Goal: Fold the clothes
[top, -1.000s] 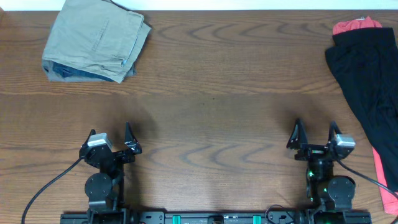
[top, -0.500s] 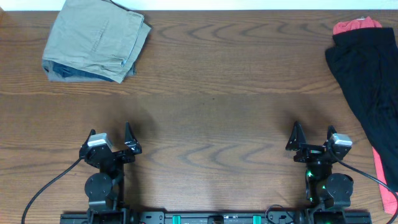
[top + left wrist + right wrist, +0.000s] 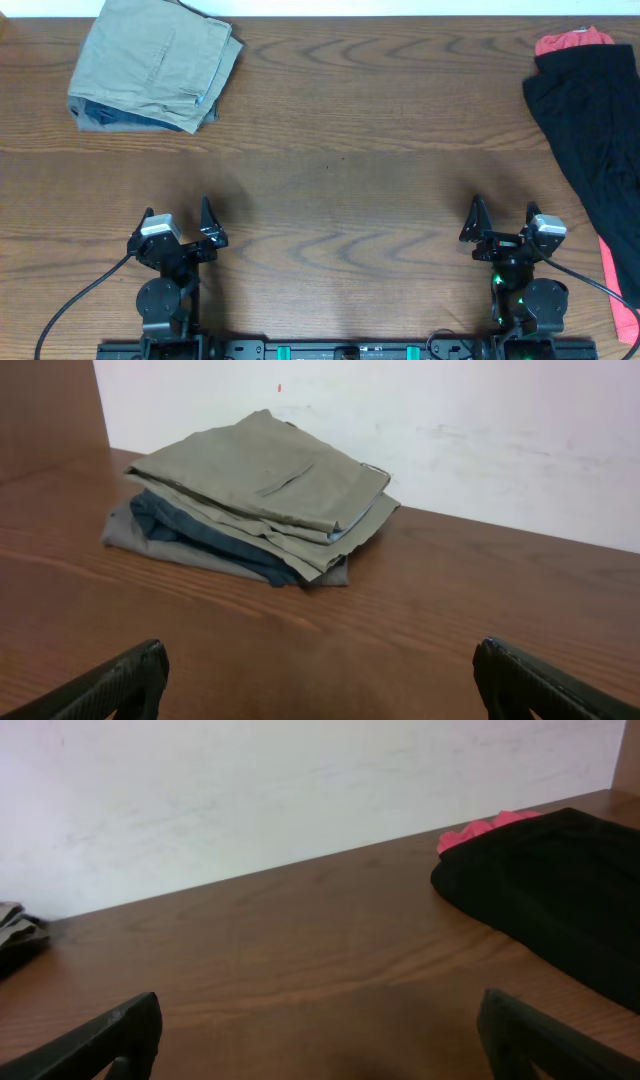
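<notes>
A folded stack of clothes lies at the far left: khaki-beige shorts [image 3: 158, 52] on top, navy denim [image 3: 140, 112] and a grey piece under them. It also shows in the left wrist view [image 3: 262, 472]. A black garment [image 3: 595, 120] lies unfolded at the right edge over a red piece [image 3: 572, 41]; both show in the right wrist view [image 3: 555, 890]. My left gripper [image 3: 178, 222] is open and empty near the front edge, left of centre. My right gripper [image 3: 505, 216] is open and empty near the front edge, right of centre. The left one is far from the clothes, the right one close to the black garment.
The brown wooden table [image 3: 340, 160] spans the view. A white wall [image 3: 450, 410] runs behind its far edge. The arm bases and cables sit along the front edge [image 3: 340, 348].
The right gripper has drawn back slightly toward the front edge. The left arm and the clothes have not moved.
</notes>
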